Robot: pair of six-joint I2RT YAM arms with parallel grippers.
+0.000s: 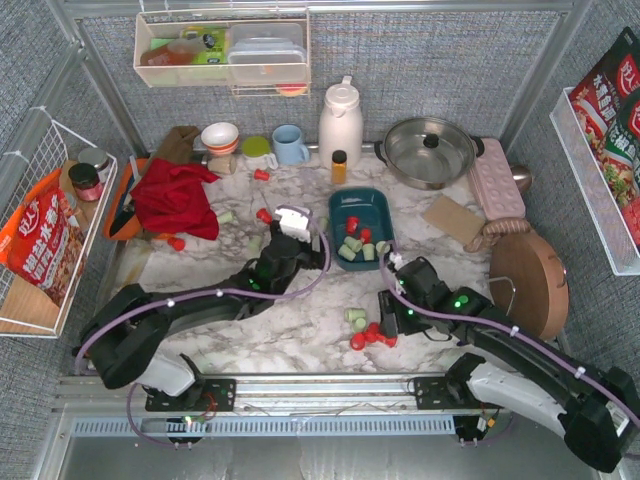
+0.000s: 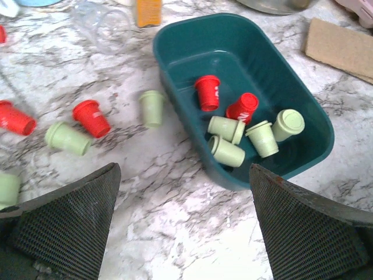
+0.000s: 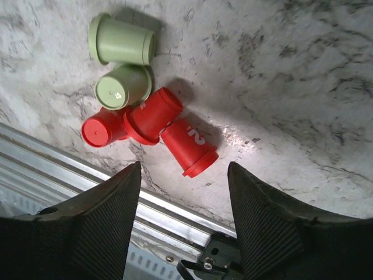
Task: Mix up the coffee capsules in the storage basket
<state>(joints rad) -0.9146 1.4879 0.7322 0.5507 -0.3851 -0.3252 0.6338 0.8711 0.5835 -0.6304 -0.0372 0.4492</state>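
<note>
The dark teal storage basket (image 1: 384,202) (image 2: 175,76) sits mid-table. In it lie two red coffee capsules (image 2: 207,92) and several pale green ones (image 2: 227,151). More capsules lie loose on the marble to its left, such as a green one (image 2: 152,108) and a red one (image 2: 91,118). My left gripper (image 1: 297,222) (image 2: 183,175) is open and empty, just short of the basket's near left corner. Near the front edge is a cluster of three red capsules (image 3: 189,146) (image 1: 370,335) and two green ones (image 3: 122,86). My right gripper (image 1: 386,308) (image 3: 185,169) is open just behind the nearest red one, not touching it.
An amber bottle (image 1: 339,166), white jug (image 1: 340,122), steel pot (image 1: 430,150) and blue mug (image 1: 290,145) line the back. A red cloth (image 1: 178,197) lies left. A cardboard piece (image 1: 452,218) and round wooden board (image 1: 528,283) lie right. A metal rail (image 3: 175,204) edges the table front.
</note>
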